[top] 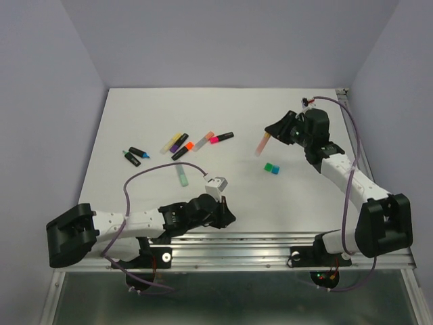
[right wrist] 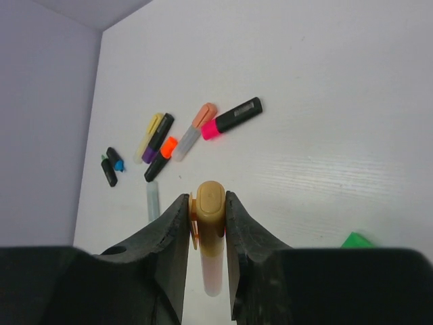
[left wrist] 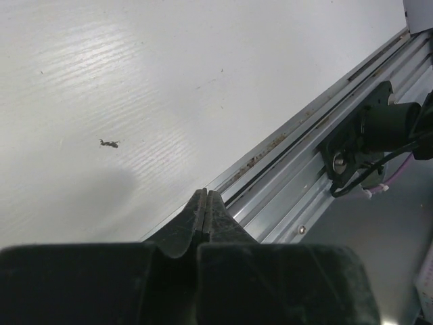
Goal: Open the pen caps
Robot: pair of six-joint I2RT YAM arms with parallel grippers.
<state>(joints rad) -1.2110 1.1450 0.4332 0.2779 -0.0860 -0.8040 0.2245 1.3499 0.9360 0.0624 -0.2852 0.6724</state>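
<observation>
Right wrist view: right gripper [right wrist: 207, 223] clamped on peach plastic cap [right wrist: 211, 196], pale translucent pen body [right wrist: 212, 271] hanging above white table [right wrist: 325, 101]. Left gripper [left wrist: 206, 203] jaws together, empty, at near edge. Risk: body drops free, only cap pinched.

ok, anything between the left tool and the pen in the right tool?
Nothing visible. The left tool is shut and empty by the near edge of the table; the right tool grips the peach-capped pen. Only table surface lies between them. A green cube and a blue cube lie beside the pen, low on the table.
</observation>
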